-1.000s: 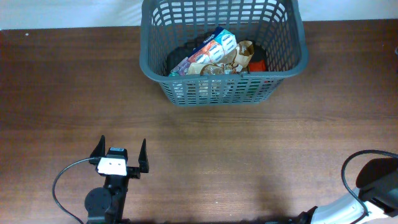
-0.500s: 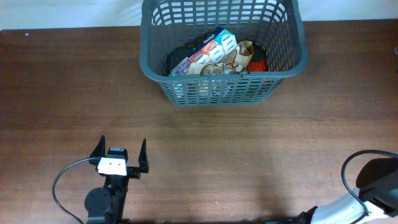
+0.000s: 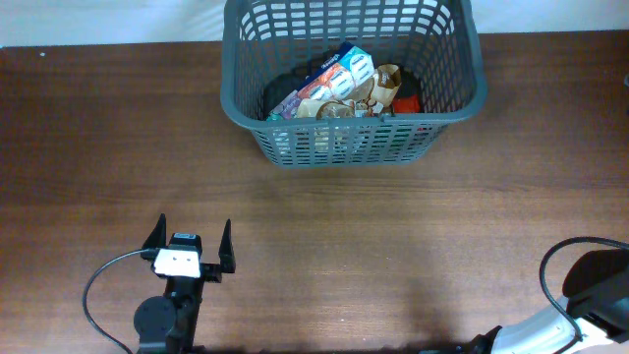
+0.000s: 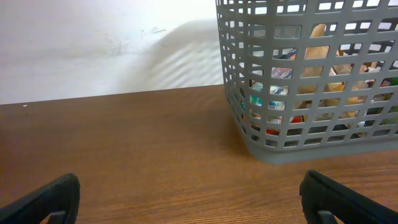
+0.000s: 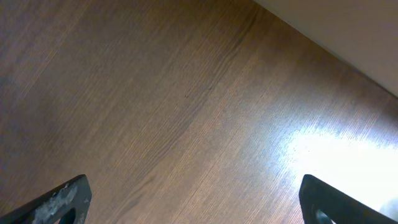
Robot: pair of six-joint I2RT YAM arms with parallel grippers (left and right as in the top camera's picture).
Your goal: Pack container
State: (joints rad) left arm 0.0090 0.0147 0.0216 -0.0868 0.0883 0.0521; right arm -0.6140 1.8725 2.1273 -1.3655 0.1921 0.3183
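The container [image 3: 254, 126], a dark grey lattice basket, stands at the back middle of the table with several grocery packs [image 3: 339, 84] inside. Through its slotted side [image 4: 255, 134] the left wrist view shows those packs. My left gripper [image 3: 191, 239] hovers well above the table at the front left, far from the container, open with nothing between its fingers [image 4: 339, 198]. The right arm's base [image 3: 590, 285] sits at the front right corner; its gripper does not show overhead. In the right wrist view my right gripper [image 5: 199, 208] is open over bare wood, its fingertips [image 5: 62, 199] wide apart.
The brown wooden table [image 3: 413, 246] stretches between the grippers and the container. A white wall [image 4: 93, 43] rises behind the table's far edge. A black cable [image 3: 98, 285] loops beside the left arm.
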